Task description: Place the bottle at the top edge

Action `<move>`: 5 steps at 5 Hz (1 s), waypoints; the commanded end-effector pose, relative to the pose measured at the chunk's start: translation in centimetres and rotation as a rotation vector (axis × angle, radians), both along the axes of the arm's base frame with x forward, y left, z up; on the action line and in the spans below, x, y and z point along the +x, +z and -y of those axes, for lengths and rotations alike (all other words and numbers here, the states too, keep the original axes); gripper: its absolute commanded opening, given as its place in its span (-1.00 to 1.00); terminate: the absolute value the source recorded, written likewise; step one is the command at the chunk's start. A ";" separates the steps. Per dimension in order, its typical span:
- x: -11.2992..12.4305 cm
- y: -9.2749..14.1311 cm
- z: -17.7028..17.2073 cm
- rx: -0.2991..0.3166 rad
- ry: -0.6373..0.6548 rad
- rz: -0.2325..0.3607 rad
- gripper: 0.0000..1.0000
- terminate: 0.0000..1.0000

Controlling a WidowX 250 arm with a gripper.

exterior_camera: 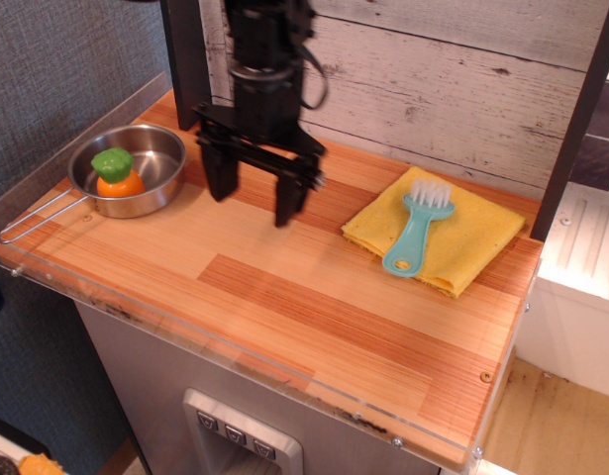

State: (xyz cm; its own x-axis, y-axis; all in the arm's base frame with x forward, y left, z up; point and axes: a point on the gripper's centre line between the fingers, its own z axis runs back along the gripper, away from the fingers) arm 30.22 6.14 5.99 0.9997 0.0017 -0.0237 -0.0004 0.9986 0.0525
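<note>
The black claw [253, 201] hangs open and empty, so I'd swing it left over the steel pan [161, 144] and pinch the small orange plastic bottle [119, 175] low on its rounded body, under the green cap.

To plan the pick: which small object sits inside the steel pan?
The orange bottle with green cap; the teal brush lies on the yellow cloth.

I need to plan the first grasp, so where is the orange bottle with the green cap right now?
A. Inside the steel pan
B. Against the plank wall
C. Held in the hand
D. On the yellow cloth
A: the bottle sits inside the pan at the table's left end, while the hand hangs open and empty to the pan's right.
</note>
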 end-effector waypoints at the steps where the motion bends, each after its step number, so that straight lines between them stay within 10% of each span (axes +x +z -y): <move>1: 0.2 3.1 -7.4 0.014 0.078 0.092 1.00 -1.00; 5: -0.1 0.5 -13.4 0.088 0.093 0.136 1.00 -1.00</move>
